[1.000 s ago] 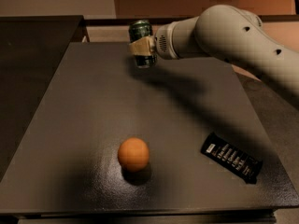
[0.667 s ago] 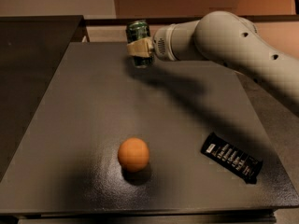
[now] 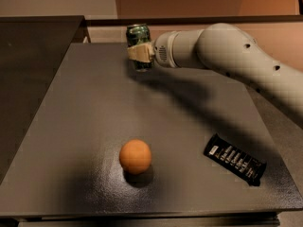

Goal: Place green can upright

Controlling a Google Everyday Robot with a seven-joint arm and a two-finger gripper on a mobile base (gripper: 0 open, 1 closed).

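Observation:
The green can stands upright at the far middle of the dark table, its silver top showing. My gripper reaches in from the right on the white arm and its beige fingers are closed around the can's middle. The can's lower end is at or just above the table surface; I cannot tell whether it touches.
An orange ball lies near the front middle of the table. A flat black snack bar wrapper lies at the front right. A darker counter adjoins the table on the left. The white arm spans the right rear.
The gripper and the can have shifted slightly down and left; the can stays upright in the grip. The ball and wrapper have not moved.

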